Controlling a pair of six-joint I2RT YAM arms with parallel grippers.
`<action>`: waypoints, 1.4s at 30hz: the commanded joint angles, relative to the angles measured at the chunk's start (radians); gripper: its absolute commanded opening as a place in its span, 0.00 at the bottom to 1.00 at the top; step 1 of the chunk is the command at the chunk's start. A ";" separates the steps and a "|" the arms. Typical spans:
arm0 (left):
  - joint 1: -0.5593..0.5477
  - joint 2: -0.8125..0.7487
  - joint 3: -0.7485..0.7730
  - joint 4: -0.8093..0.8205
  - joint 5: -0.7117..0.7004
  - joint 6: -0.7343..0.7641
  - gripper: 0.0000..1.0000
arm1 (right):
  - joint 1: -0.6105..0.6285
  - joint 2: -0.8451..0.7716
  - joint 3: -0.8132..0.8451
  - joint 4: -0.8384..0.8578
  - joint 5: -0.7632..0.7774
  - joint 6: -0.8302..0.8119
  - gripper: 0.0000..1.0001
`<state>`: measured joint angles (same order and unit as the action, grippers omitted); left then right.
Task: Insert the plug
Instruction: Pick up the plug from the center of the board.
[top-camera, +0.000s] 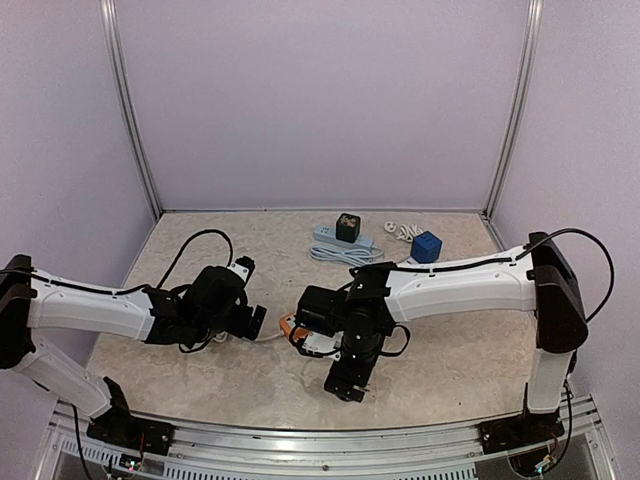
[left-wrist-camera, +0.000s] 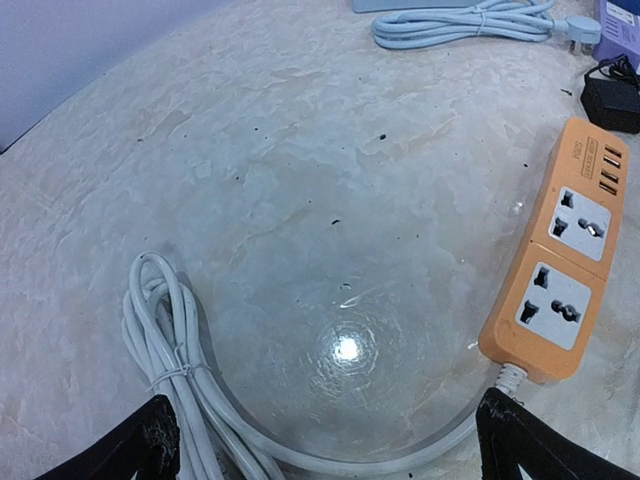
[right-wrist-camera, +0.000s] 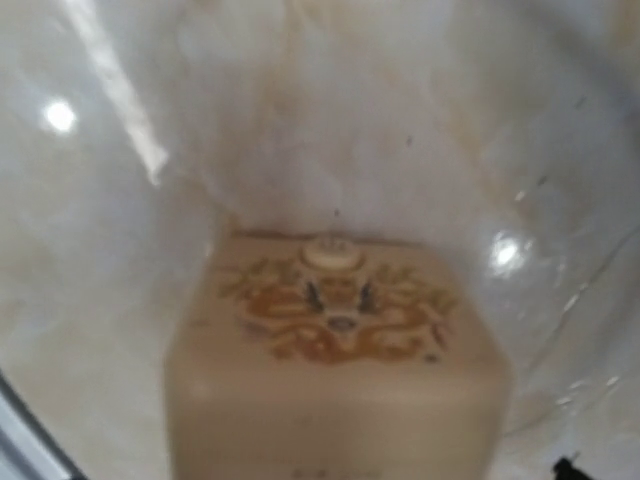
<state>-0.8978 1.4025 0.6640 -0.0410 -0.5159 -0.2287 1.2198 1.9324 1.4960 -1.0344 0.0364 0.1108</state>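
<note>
The plug (right-wrist-camera: 335, 350), a beige cube with a brown pattern and socket holes on its top face, fills the blurred right wrist view and sits low between my right gripper's jaws. Only a sliver of one finger (right-wrist-camera: 566, 467) shows, apart from the cube. In the top view my right gripper (top-camera: 345, 388) points down near the front and hides the cube. The orange power strip (left-wrist-camera: 560, 270) lies flat with two sockets up, partly under the right arm (top-camera: 289, 325). My left gripper (left-wrist-camera: 340, 450) stands open over the white cable, just left of the strip's cable end (top-camera: 258, 322).
A bundled white cable (left-wrist-camera: 165, 350) from the orange strip curls under the left gripper. At the back lie a white power strip (top-camera: 330, 236) carrying a dark green cube (top-camera: 348, 227), a blue cube (top-camera: 427, 246), a white plug (top-camera: 400, 232) and a black adapter (left-wrist-camera: 612, 95).
</note>
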 joint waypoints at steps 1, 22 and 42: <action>0.005 -0.036 -0.019 -0.017 -0.060 -0.029 0.99 | 0.014 0.049 0.038 -0.070 0.003 0.026 0.96; -0.002 -0.027 -0.035 0.020 -0.049 -0.050 0.99 | 0.011 0.130 0.095 -0.031 -0.035 0.033 0.32; 0.017 -0.474 -0.162 0.263 0.544 -0.006 0.99 | -0.243 -0.556 -0.283 0.775 -0.345 0.192 0.13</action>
<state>-0.8719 0.9413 0.5068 0.1589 -0.1787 -0.2546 0.9760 1.4483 1.2964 -0.5114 -0.2142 0.2474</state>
